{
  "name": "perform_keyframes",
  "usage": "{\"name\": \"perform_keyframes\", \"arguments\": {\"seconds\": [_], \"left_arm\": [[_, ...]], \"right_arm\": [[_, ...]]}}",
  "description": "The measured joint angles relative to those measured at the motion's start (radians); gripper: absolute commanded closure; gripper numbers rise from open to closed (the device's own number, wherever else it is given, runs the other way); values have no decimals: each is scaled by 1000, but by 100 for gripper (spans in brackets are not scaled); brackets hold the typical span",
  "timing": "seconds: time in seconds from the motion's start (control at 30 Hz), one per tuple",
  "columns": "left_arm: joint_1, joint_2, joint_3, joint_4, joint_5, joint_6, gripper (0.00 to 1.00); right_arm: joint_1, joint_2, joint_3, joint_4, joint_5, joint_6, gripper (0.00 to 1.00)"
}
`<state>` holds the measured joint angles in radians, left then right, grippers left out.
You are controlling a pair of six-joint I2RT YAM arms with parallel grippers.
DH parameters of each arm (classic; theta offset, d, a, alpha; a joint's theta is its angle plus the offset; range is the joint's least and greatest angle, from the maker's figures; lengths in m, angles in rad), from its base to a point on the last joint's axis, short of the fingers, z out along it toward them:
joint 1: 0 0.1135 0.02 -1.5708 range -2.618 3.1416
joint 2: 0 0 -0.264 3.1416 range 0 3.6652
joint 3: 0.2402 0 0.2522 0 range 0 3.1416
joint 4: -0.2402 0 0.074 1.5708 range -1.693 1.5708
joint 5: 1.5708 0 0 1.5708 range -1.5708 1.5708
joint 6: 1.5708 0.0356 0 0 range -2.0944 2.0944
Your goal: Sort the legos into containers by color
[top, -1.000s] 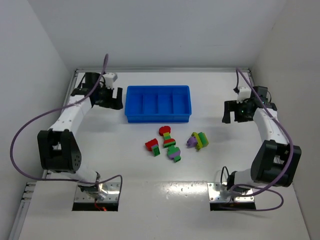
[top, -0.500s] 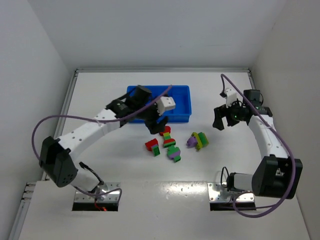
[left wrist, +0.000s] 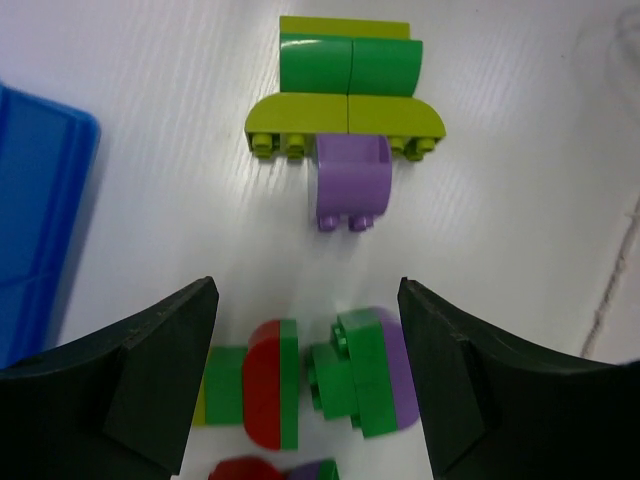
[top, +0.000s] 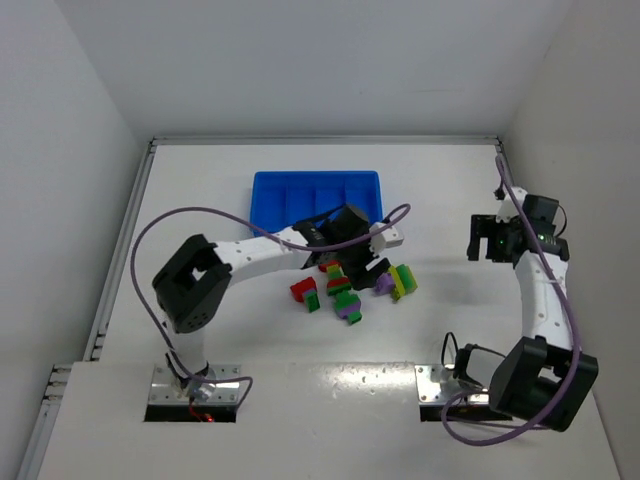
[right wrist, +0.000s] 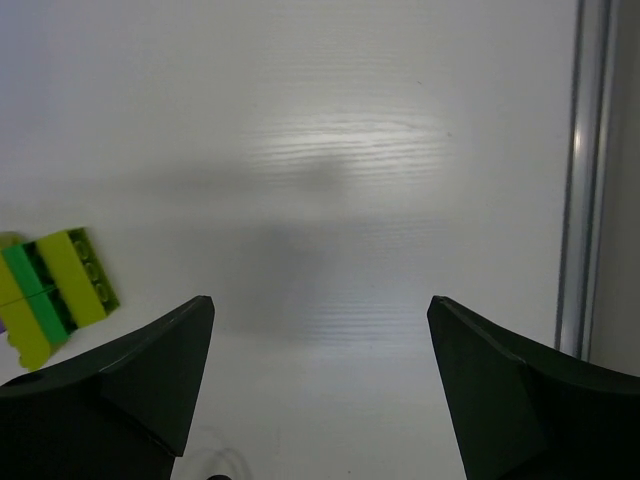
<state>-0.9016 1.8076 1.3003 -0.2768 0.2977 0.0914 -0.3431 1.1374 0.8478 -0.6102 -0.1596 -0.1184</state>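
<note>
The legos lie in front of the blue tray (top: 315,200) with its four compartments. They are a red-and-green piece (top: 305,291), a red-green stack (top: 337,276), a green-purple stack (top: 347,308) and a purple, green and yellow-green cluster (top: 398,280). My left gripper (top: 360,264) hangs open just above them. In the left wrist view its gripper (left wrist: 305,300) frames the red-green stack (left wrist: 262,380) and the green-purple stack (left wrist: 375,370), touching neither. The cluster (left wrist: 345,100) lies beyond. My right gripper (top: 494,240) is open and empty over bare table (right wrist: 320,305).
The tray's corner shows at the left edge of the left wrist view (left wrist: 30,220). A yellow-green and green brick (right wrist: 55,290) sits at the left edge of the right wrist view. The table's metal rail (right wrist: 585,180) runs along the right.
My left arm has swung from the tray's left side to the right, over the bricks. My right arm has drawn back to the right, away from the bricks.
</note>
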Motion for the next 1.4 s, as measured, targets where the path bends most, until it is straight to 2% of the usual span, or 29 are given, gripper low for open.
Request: {"name": "perform_keyframes", "arguments": {"seconds": [0.13, 0.37, 0.73, 0.93, 1.13, 1.4], "left_arm": [[-8, 116, 57, 47, -6, -24, 21], [-9, 197, 96, 82, 16, -41, 21], [-23, 224, 102, 83, 77, -27, 21], [-64, 200, 50, 72, 87, 6, 21], [-112, 208, 72, 58, 22, -9, 21], [-103, 303, 194, 61, -72, -86, 28]], "right_arm": [[-71, 0, -1, -11, 31, 26, 12], [-135, 1, -1, -27, 26, 40, 12], [-208, 43, -1, -28, -1, 35, 12], [-230, 48, -1, -28, -16, 24, 12], [-237, 55, -1, -28, -31, 19, 12], [-237, 55, -1, -32, -38, 17, 12]]}}
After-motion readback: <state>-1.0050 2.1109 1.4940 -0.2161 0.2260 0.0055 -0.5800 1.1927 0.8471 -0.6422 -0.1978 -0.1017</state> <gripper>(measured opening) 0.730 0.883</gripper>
